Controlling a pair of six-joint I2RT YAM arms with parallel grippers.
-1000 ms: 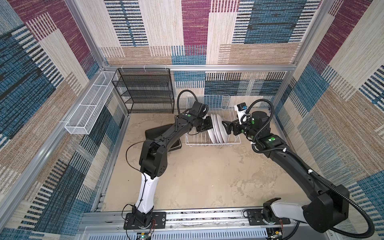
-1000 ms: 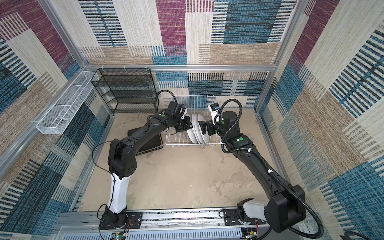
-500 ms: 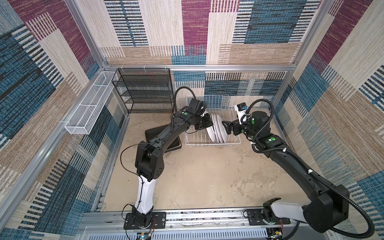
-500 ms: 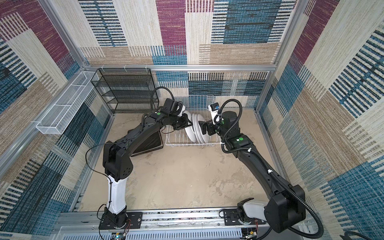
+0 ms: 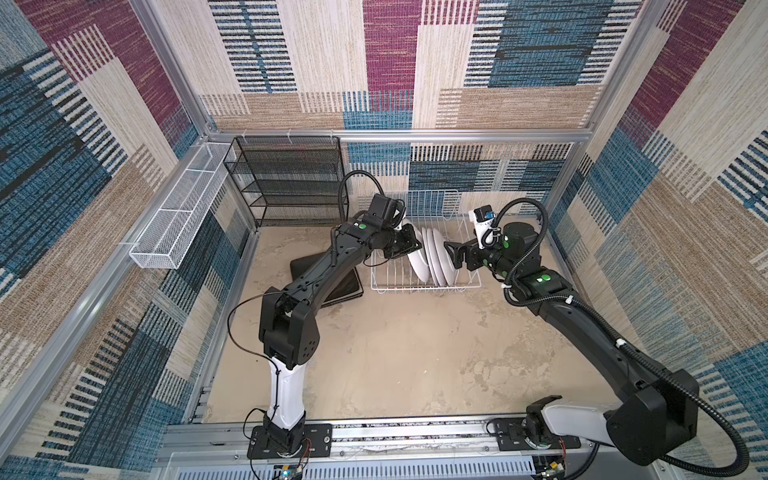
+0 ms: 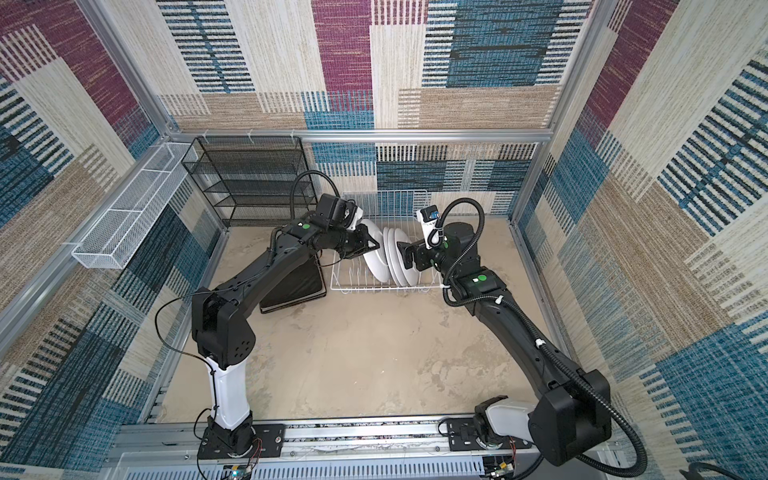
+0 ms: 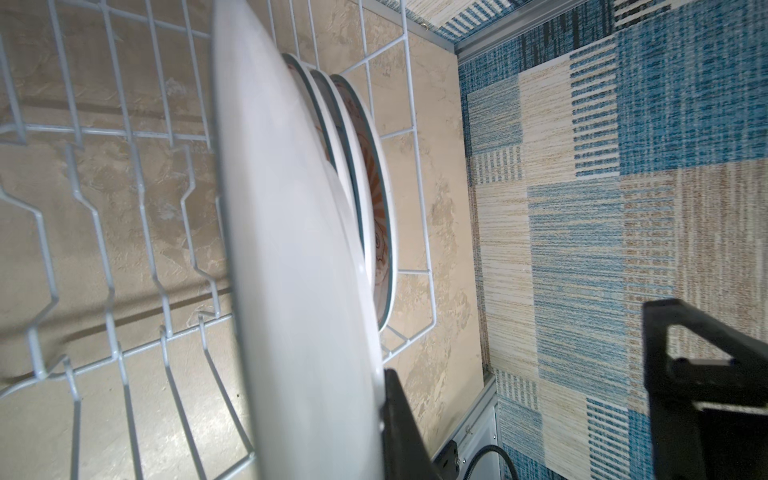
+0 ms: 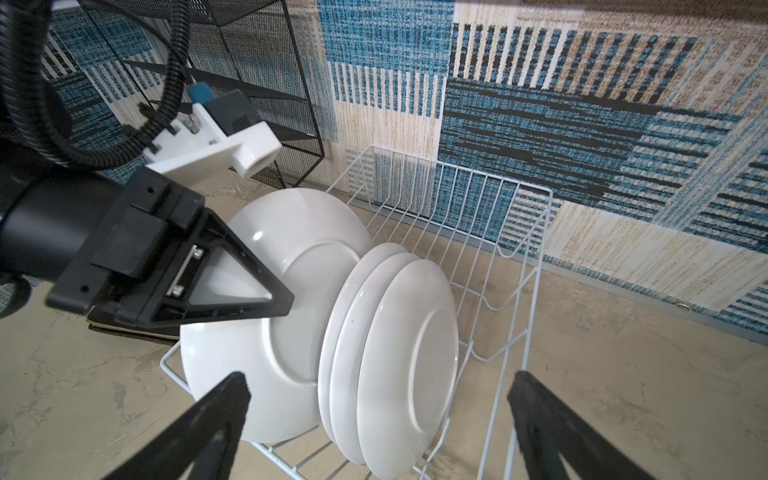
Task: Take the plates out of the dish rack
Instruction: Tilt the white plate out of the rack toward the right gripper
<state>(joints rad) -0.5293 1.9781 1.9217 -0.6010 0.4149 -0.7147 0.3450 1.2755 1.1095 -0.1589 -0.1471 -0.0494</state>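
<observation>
Top views: left gripper (image 5: 413, 246) pinched shut on rim of 1 round white plate (image 5: 419, 266), tipped away from 3 more plates (image 5: 436, 253) in dish rack (image 5: 399, 289). Right gripper (image 5: 454, 255) wide open, just beside nearest plate. Black square plates (image 5: 351, 286) stacked under left arm (image 5: 316, 274).
Left wrist: held plate pressed against black finger (image 7: 399, 428).
Right wrist: spread fingers (image 8: 220, 415) pointing at plate backs, left gripper clamped on farthest plate.

In the white wire dish rack (image 5: 434, 204) by the bench's far edge, standing on edge: three round white plates (image 5: 441, 257) packed together, a fourth plate (image 5: 417, 265) tilted leftward; flat just left, stacked black-backed square plates (image 5: 347, 289).
</observation>
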